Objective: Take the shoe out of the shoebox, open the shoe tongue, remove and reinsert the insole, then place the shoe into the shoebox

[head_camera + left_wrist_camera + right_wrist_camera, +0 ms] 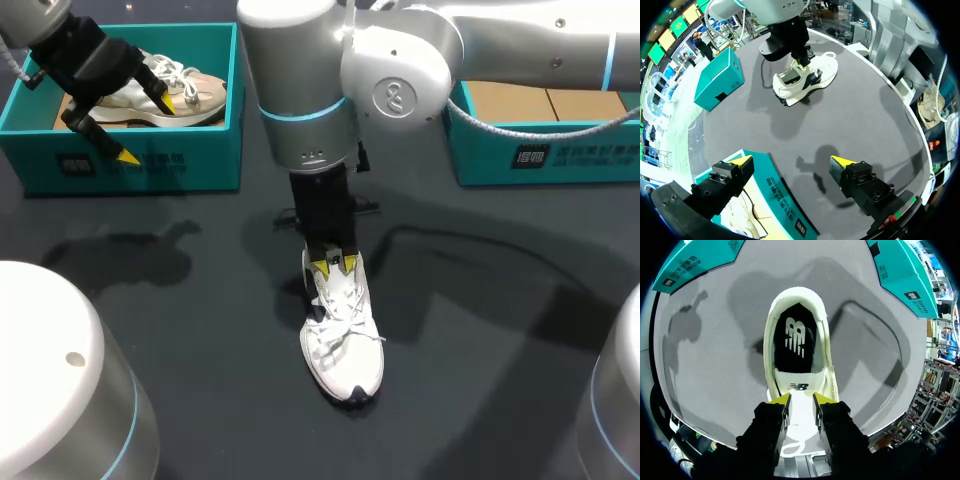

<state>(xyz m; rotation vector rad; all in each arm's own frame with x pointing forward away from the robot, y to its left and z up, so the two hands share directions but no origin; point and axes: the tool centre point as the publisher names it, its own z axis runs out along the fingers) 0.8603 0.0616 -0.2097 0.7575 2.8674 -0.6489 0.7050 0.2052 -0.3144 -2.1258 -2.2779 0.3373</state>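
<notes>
Fingers (779,400) of the right gripper (799,401) pinched the shoe tongue (797,387) back, apparently to bare the insole (795,340); the left gripper (791,162) hung open.

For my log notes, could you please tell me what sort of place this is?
Likely a robot lab workbench: a robot arm over a dark table, a teal shoebox, and a white shoe.

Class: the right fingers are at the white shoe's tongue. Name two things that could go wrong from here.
1. Nothing pins the shoe to the table, so pulling the tongue may lift or tip it.
2. The right fingers pinch just a narrow part of the tongue, so it might slip free.
</notes>
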